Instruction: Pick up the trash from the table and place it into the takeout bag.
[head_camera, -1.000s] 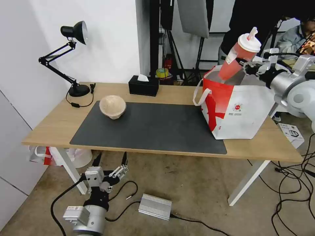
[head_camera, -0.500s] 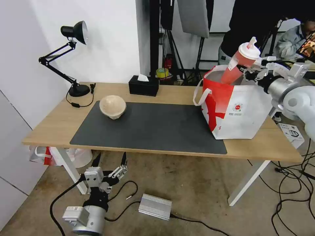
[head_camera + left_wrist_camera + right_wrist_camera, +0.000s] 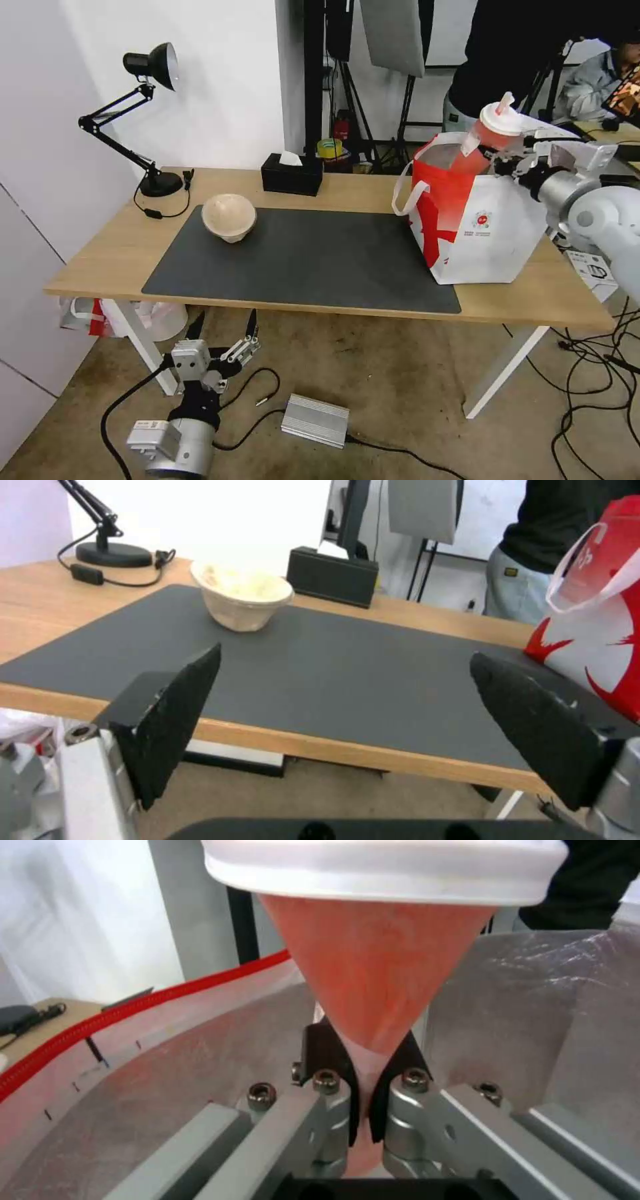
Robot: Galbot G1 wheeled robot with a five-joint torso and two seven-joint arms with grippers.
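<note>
Right gripper clenched on tilted red cup, fingers pinching its side, lid toward 1 o'clock, base inside takeout bag. Left gripper released, in front of table.

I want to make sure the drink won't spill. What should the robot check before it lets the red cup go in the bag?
1. Right gripper shut on the red cup: ok.
2. Cup's lower end inside the takeout bag mouth: ok.
3. Cup upright: not ok, it tilts.
4. White lid on the cup: ok.
5. Room at the bag's bottom: cannot tell.
6. Left gripper open and parked in front of the table edge, away from the bag: ok.
</note>
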